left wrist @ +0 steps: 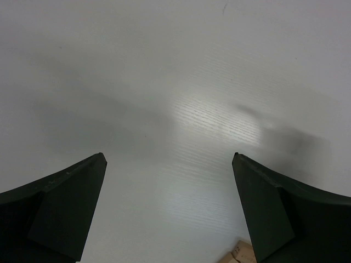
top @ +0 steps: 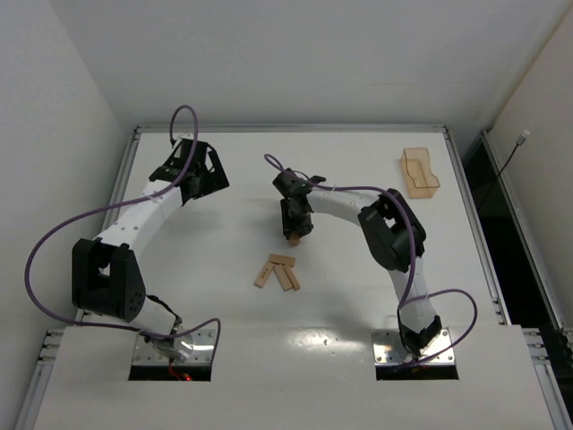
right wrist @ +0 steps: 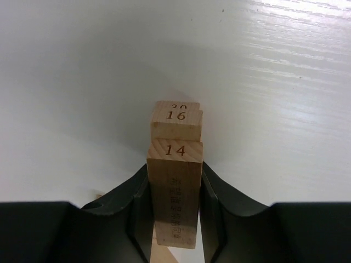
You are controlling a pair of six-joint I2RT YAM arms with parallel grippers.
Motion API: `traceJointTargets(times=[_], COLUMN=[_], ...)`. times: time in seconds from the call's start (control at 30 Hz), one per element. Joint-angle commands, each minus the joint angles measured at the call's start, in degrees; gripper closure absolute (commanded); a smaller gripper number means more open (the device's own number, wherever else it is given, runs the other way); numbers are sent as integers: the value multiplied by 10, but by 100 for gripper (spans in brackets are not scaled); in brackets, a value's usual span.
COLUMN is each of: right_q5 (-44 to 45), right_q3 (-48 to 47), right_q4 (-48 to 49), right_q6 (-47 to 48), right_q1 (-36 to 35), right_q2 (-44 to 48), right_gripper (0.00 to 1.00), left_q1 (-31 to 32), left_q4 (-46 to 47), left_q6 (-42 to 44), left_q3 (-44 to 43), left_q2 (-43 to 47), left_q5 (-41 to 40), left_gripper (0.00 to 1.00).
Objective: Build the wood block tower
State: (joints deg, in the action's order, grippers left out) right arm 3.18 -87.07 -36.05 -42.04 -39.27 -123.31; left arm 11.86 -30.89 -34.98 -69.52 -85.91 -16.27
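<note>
- White desk [top: 358, 305]: in the top view the right wrist hides most of what it grips.
- Left fingers [left wrist: 169, 158], at 10 o'clock on the desk, are spread wide with nothing between them. A tan corner at the left wrist view's bottom edge is cut off and unidentifiable.
- Right fingers [right wrist: 174, 172], near the centre, clamp a light tan wood block marked 14 [right wrist: 174, 211] on both sides. Its long axis runs along the fingers, numbered end towards the camera.
- A block marked 16 [right wrist: 176, 125] sits just behind it, and another marked 30 [right wrist: 181, 105] is mostly hidden.
- Four loose planks [top: 276, 272] lie at 6 o'clock of the right fingers.
</note>
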Motion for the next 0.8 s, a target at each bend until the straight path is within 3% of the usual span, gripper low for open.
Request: traceJointTargets(times=[0.0, 0.1, 0.47, 0.77], right_q5=[16, 26, 68, 99], right_q3=[-9, -9, -14, -16], right_q4=[-3, -3, -9, -9], right_q6=[-4, 1, 49, 74], right_q1=[-13, -18, -34, -28], right_q2=[-13, -13, -30, -47], right_gripper=[72, 86, 88, 100], left_q1=[-9, -9, -19, -25], left_q4=[14, 14, 19, 19], left_q6=[-4, -4, -4, -10], left_q3=[11, 11, 11, 6], left_q2=[18, 18, 18, 7], left_q5=[2, 2, 12, 18], left_gripper=[0, 0, 0, 0])
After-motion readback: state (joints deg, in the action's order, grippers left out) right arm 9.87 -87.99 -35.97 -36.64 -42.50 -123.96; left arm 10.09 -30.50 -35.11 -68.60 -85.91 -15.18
